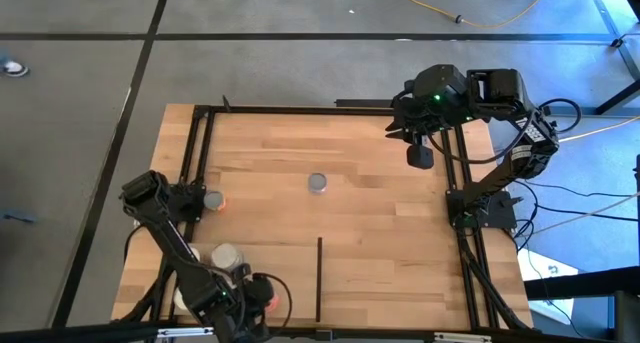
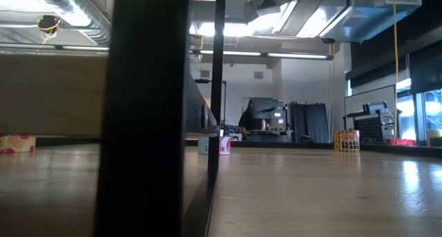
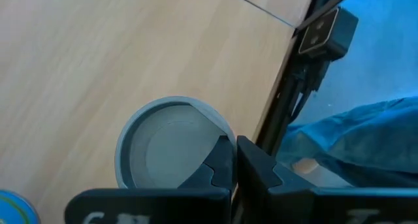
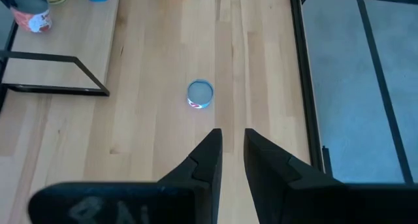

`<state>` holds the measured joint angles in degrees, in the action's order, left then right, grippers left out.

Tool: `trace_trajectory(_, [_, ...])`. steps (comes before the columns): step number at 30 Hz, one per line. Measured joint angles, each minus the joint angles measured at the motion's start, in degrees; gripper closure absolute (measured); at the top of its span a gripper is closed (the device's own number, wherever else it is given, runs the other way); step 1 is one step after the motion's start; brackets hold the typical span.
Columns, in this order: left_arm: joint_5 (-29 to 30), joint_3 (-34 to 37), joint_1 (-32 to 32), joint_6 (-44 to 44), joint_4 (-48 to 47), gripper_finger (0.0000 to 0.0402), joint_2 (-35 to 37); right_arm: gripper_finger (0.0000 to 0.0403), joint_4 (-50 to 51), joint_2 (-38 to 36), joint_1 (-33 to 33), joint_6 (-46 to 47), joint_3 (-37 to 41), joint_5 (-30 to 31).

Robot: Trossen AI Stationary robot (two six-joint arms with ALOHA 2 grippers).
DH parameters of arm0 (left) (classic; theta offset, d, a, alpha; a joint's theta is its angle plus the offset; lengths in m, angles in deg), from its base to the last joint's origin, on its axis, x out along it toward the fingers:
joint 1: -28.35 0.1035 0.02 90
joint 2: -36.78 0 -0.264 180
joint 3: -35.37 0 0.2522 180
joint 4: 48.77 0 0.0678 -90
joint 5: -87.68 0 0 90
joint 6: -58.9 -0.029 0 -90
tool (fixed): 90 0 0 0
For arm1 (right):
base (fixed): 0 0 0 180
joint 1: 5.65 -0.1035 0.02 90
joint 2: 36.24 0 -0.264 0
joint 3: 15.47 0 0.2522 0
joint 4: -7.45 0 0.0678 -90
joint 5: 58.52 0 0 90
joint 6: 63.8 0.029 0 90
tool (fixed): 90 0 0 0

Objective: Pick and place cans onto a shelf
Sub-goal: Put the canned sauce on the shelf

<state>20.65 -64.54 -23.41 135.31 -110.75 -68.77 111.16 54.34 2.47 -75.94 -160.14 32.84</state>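
Only unreadable labels: left claw (image 3: 234, 168) closed by cans (image 3: 171, 149), right claw (image 4: 232, 149) apart.

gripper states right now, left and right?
Left gripper: shut, holding a grey-topped can by its rim at the table's near left.
Right gripper: open, empty, up at the far right edge, aimed at the lone can mid-table.
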Motion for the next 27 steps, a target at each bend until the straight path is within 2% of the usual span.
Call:
trace_trajectory(16, [-1.0, 0.0, 0.4, -1.9, -0.1, 0.04, -0.2, 0.0336, 0.0, 0.0, 0.0, -0.1, 0.0, 0.0])
trace_trajectory(27, [-2.9, -0.1, 0.5, -2.8, 3.7, 0.0375, -3.6, 0.0336, 0.1, 0.0, 0.0, 2.6, 0.0, 0.0])
